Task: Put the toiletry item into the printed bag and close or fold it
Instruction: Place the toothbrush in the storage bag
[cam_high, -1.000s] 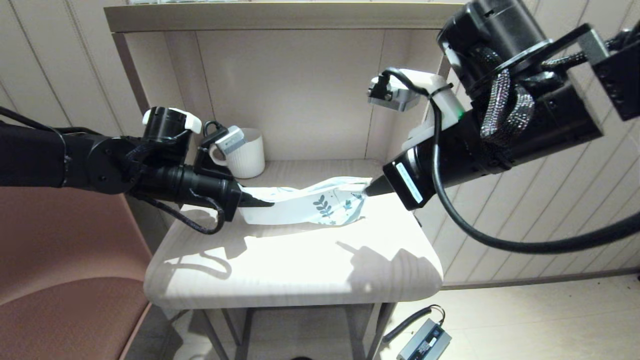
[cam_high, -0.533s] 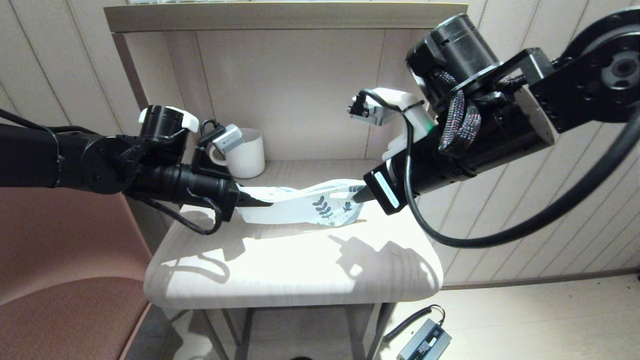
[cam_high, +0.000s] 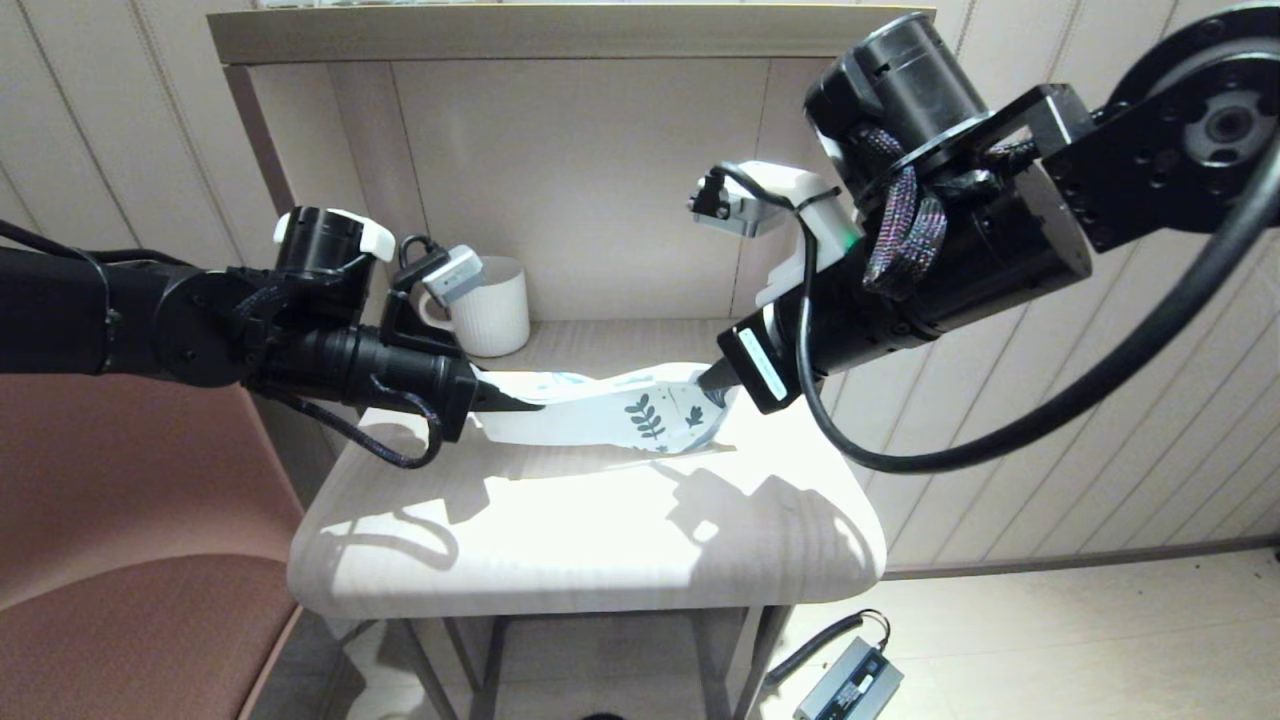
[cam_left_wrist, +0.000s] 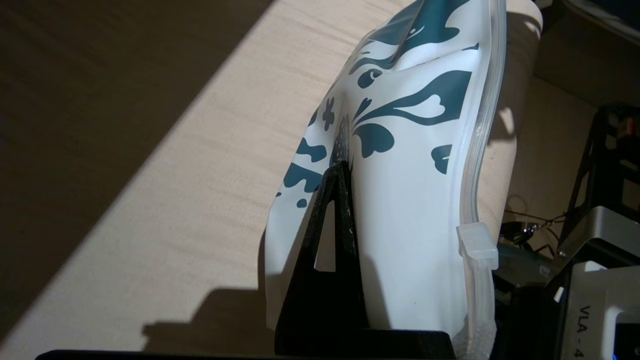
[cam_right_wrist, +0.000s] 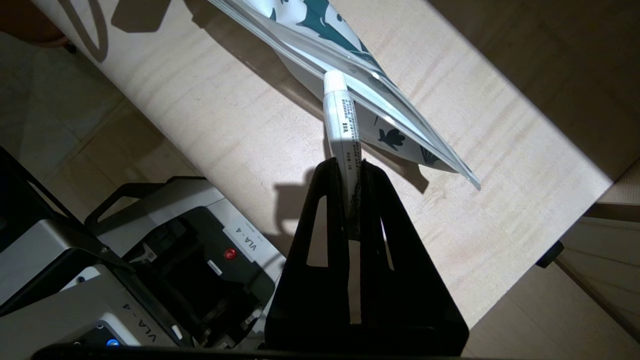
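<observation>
The printed bag hangs just above the small table, white with teal leaves at its right end. My left gripper is shut on its plain left end; the left wrist view shows one finger pressed against the bag, next to the clear zip slider. My right gripper is shut on a white tube, the toiletry item. The tube's cap end pokes in at the open edge of the bag, under the upper zip strip. Most of the tube is still outside.
A white ribbed mug stands at the back left of the table, close behind my left wrist. Alcove walls and a shelf close in the back and right. A brown seat is at the left, and a power brick lies on the floor.
My right arm has swung left and brought the tube up to the bag's leafy end, which buckled slightly. The left gripper kept its hold in place.
</observation>
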